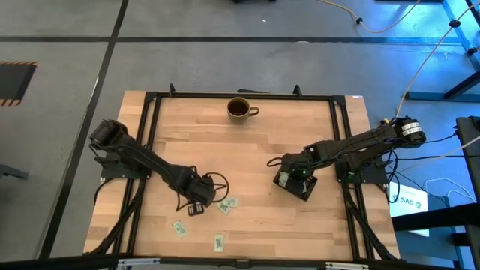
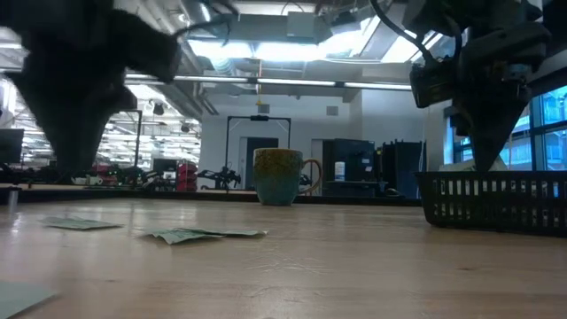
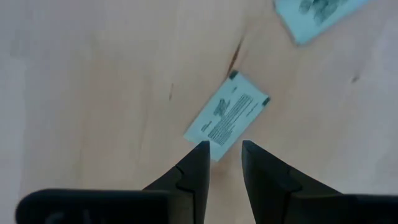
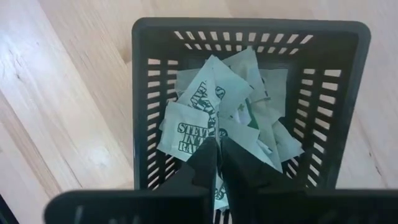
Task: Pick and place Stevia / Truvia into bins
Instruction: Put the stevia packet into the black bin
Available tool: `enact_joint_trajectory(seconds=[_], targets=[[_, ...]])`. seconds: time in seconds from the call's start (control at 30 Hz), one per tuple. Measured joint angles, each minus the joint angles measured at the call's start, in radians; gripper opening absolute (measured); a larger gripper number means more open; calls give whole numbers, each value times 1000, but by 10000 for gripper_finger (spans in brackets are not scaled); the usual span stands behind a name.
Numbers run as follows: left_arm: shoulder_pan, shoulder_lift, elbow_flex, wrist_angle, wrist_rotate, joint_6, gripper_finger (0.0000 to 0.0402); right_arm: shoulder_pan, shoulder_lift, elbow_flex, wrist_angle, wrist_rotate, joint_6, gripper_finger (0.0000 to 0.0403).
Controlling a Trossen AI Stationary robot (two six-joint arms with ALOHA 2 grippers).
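Where I stand: while my left arm reaches over the near part of the desk (image 1: 247, 142), my right arm hangs over the black bin at the right side.
Nearest packets: two pale green packets lie flat close to the front edge, one (image 1: 179, 229) to the left and one (image 1: 218, 242) further right, apart from each other.
My left jaws: my left gripper (image 3: 222, 152) points down at the wood, the jaws apart with a narrow gap and nothing between them.
Packet at my left tips: one packet (image 3: 227, 116) lies flat and slanted just past my left fingertips; I cannot tell whether a tip touches its corner.
Neighbour packet: another packet (image 1: 229, 204) lies just right of my left gripper, flat on the wood.
My right jaws: my right gripper (image 4: 217, 146) points down into the bin, the jaws almost together; I cannot tell whether a packet is pinched between the tips.
Bin: the black slotted bin (image 4: 149, 99) sits on the desk at the right, holding a loose heap of packets (image 4: 239, 106), some lapping over others.
Far edge: a speckled blue-green mug (image 1: 239, 109) stands upright near the back of the desk, well apart from both arms.
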Motion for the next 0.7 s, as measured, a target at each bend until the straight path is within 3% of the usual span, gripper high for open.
enact_joint_trajectory(seconds=[0.23, 0.53, 0.7], targets=[[-18, 141, 0, -1, 32, 15, 88, 0, 0, 0, -4, 1, -4, 34], [-22, 205, 4, -9, 63, 9, 89, 0, 0, 0, -25, 1, -4, 129], [-22, 189, 2, -2, 54, 6, 80, 0, 0, 0, -25, 1, -2, 147]])
